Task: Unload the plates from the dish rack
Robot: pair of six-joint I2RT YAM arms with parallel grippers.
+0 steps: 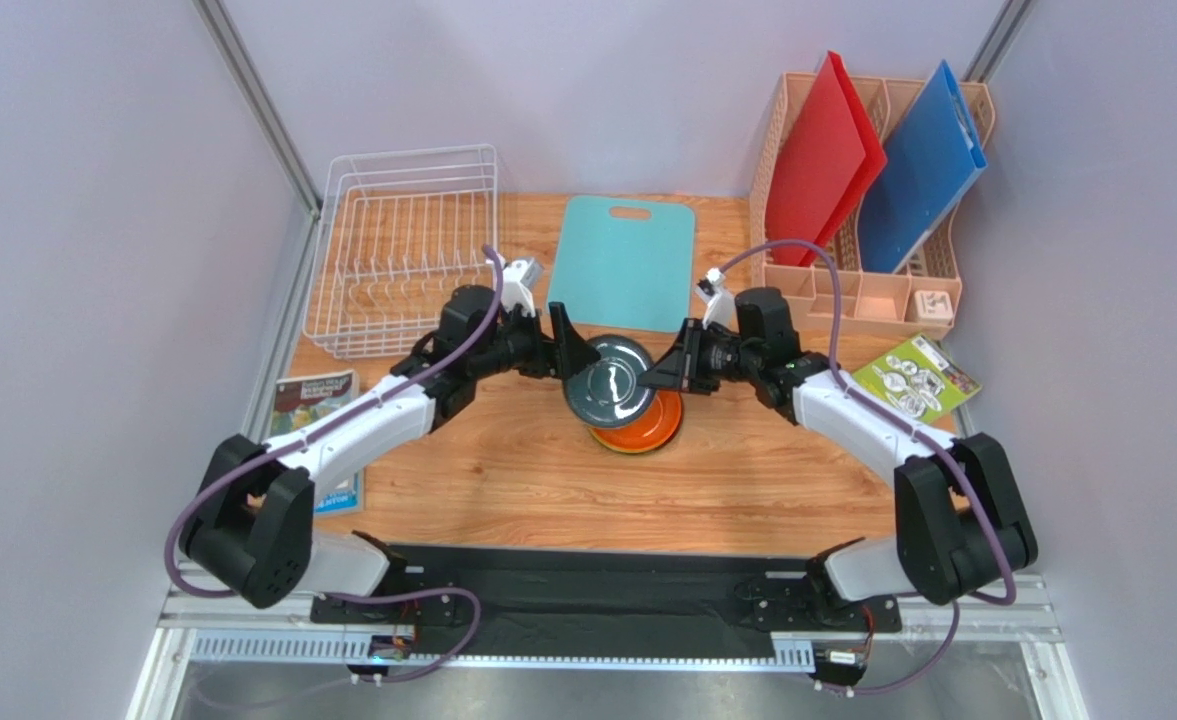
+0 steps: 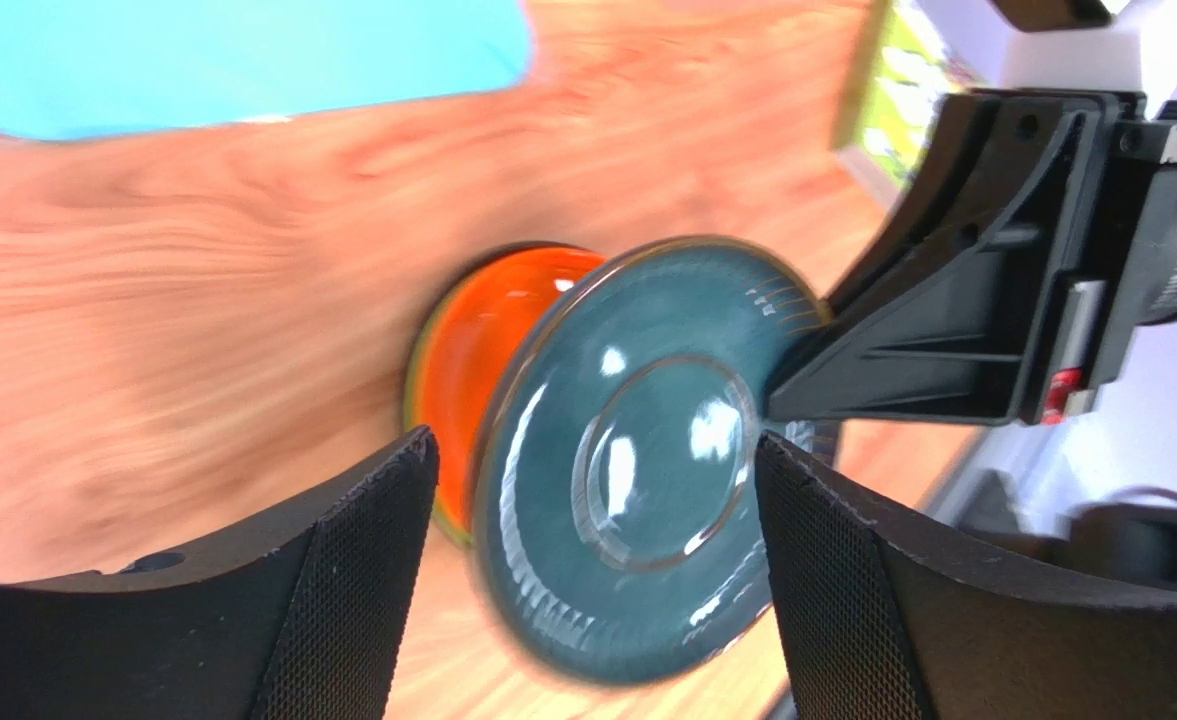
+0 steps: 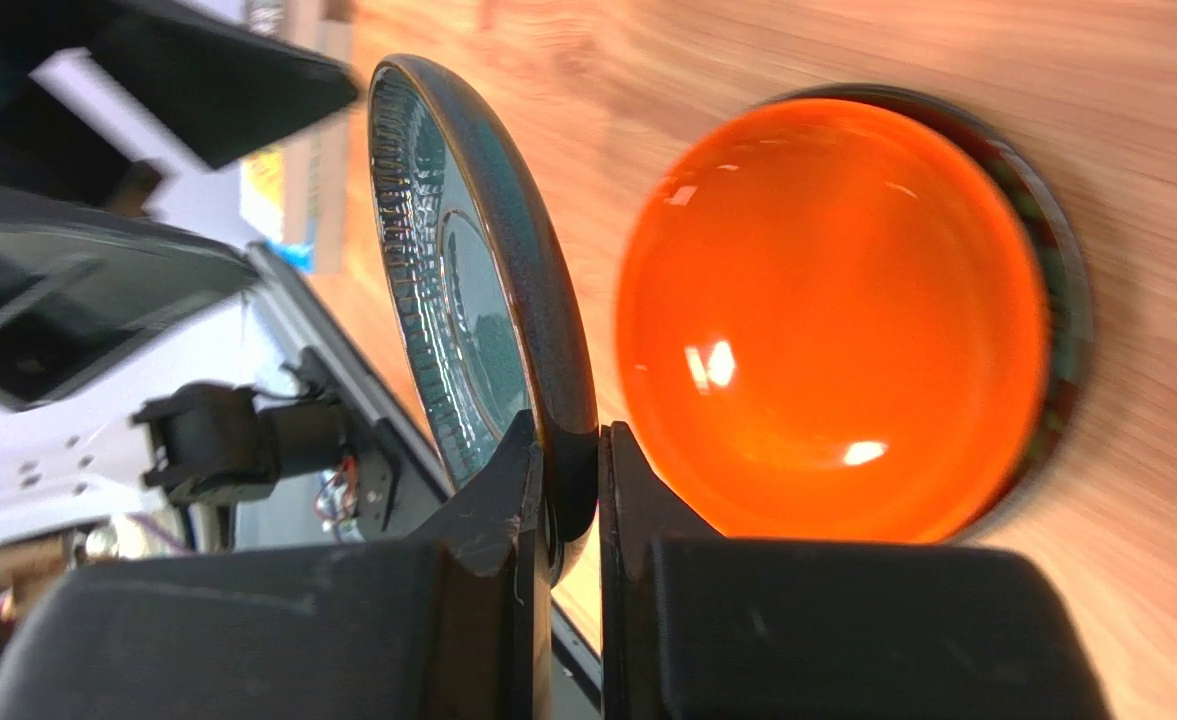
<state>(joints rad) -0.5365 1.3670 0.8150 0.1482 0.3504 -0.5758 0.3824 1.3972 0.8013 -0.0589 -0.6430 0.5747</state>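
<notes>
Right wrist view: I am pinching the stiff, slick, breakable teal-grey plate (image 3: 459,300) by its rim in my right gripper (image 3: 567,450), holding it slightly tilted over the orange plate (image 3: 835,315) at the centre of the table (image 1: 474,480), with my left gripper (image 2: 594,480) gaping around it.

We see a glossy glaze on the teal-grey plate (image 2: 624,480), ribbed near its rim, and an equally shiny orange plate (image 3: 835,315) (both catch bright highlights). The table (image 1: 519,480) looks like smooth wood grain. The dish rack (image 1: 399,180) is thin white wire. The pads (image 2: 346,585) of the left end effector (image 2: 591,465) are matt black, finely textured.
</notes>
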